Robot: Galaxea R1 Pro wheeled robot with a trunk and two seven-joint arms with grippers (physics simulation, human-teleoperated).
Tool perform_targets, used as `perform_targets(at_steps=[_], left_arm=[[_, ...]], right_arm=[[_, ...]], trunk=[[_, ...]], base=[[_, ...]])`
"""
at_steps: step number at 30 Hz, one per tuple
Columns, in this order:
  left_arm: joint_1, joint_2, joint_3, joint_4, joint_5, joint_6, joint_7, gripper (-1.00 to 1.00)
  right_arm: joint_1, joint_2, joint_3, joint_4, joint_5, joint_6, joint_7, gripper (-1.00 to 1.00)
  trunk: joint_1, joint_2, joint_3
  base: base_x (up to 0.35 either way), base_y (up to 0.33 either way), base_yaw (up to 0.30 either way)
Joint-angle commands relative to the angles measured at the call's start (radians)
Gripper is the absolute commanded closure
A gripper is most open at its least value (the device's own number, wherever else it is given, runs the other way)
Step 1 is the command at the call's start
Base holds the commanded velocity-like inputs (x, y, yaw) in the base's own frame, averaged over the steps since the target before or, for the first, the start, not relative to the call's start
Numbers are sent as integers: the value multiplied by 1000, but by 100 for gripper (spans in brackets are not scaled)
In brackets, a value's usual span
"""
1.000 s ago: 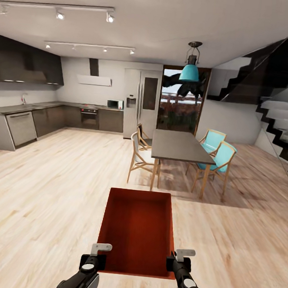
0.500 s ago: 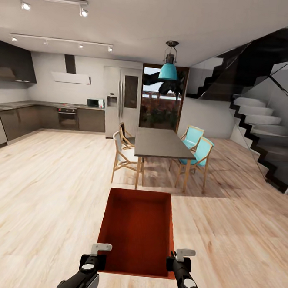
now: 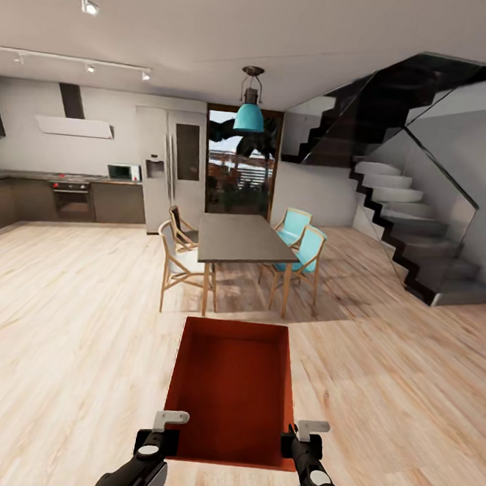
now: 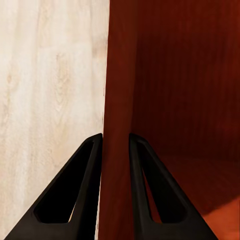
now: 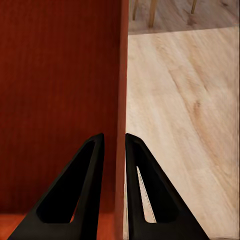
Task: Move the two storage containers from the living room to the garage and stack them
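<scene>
Here the orange bin [image 3: 231,389] hangs level over the wood floor [image 3: 66,331] just ahead of the robot, left claw [image 4: 116,142] and right claw [image 5: 115,140] each clenched on a side wall, so steering wide of the dining table [image 3: 239,239] seems wise.

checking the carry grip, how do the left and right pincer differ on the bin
The left pincer clamps the storage container's left wall; the right pincer clamps its right wall. In each wrist view one finger sits inside the bin, one outside. Both are shut on thin walls near the container's near corners, over light wood floor.
</scene>
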Motion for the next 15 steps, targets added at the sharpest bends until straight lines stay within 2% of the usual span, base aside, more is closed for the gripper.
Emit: perform_targets(at_steps=[1,15], left_arm=[[0,6,-5,3,13,2,14,100],[0,6,-5,3,13,2,14,100]], right_arm=[[-2,-5,3,-1,-8,-98,-6,100],[-2,-5,3,-1,-8,-98,-6,100]], trunk=[[0,-2,-2],[0,-2,-2]], base=[[0,0,-283],[0,0,-283]])
